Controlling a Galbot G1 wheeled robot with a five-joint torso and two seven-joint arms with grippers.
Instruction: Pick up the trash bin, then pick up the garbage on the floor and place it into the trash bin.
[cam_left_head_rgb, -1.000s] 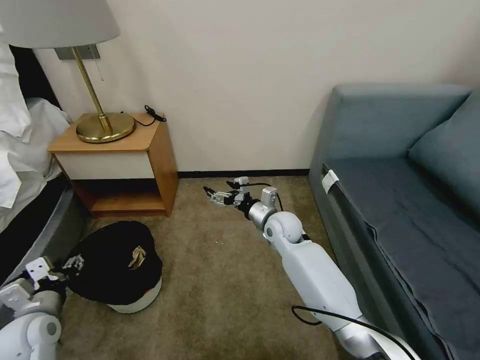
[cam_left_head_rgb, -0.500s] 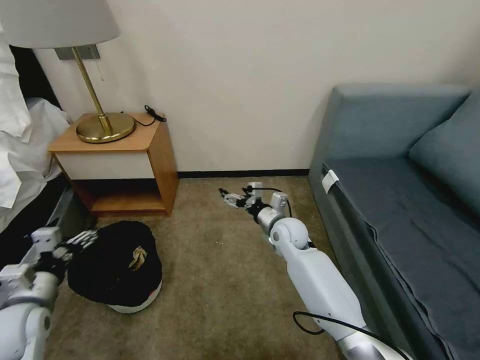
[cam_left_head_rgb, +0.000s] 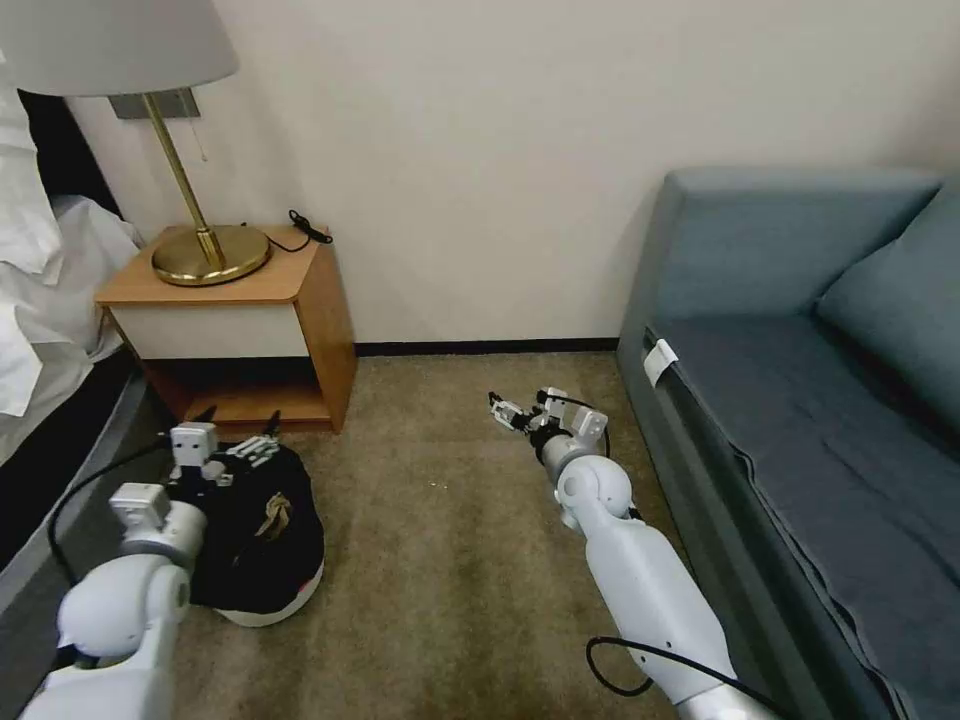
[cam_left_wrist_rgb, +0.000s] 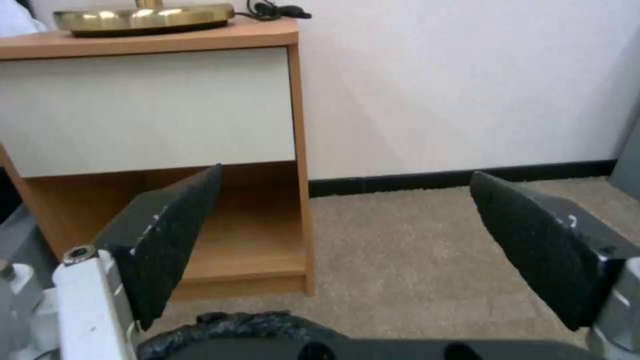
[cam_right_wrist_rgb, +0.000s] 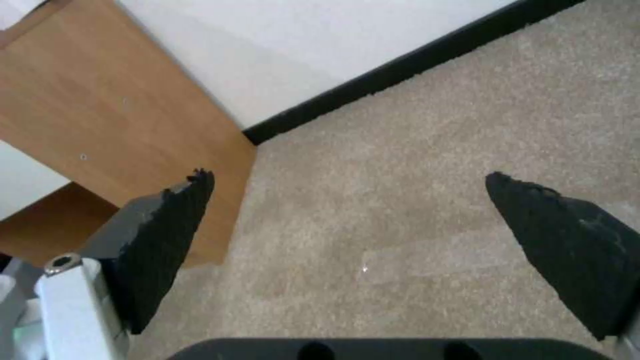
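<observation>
The trash bin (cam_left_head_rgb: 285, 590) is a small white bin lined with a black bag and stands on the carpet in front of the nightstand. A tan crumpled piece of garbage (cam_left_head_rgb: 272, 515) lies on the bag inside it. My left gripper (cam_left_head_rgb: 240, 428) hovers over the bin's far rim, open. In the left wrist view the left gripper (cam_left_wrist_rgb: 353, 235) holds nothing, and the bag's crinkly edge (cam_left_wrist_rgb: 247, 322) lies just under it. My right gripper (cam_left_head_rgb: 507, 410) hangs open above bare carpet near the sofa. The right gripper (cam_right_wrist_rgb: 347, 240) has nothing between its pads.
A wooden nightstand (cam_left_head_rgb: 230, 300) with a brass lamp (cam_left_head_rgb: 205, 250) stands at the back left, the bed (cam_left_head_rgb: 40, 330) beside it. A blue-grey sofa (cam_left_head_rgb: 800, 400) lines the right side. A tiny pale speck (cam_left_head_rgb: 432, 486) lies on the carpet (cam_left_head_rgb: 450, 580) between them.
My left arm has swung from the bin's left side up and forward to its far rim. My right arm has drawn back to the right, toward the sofa.
</observation>
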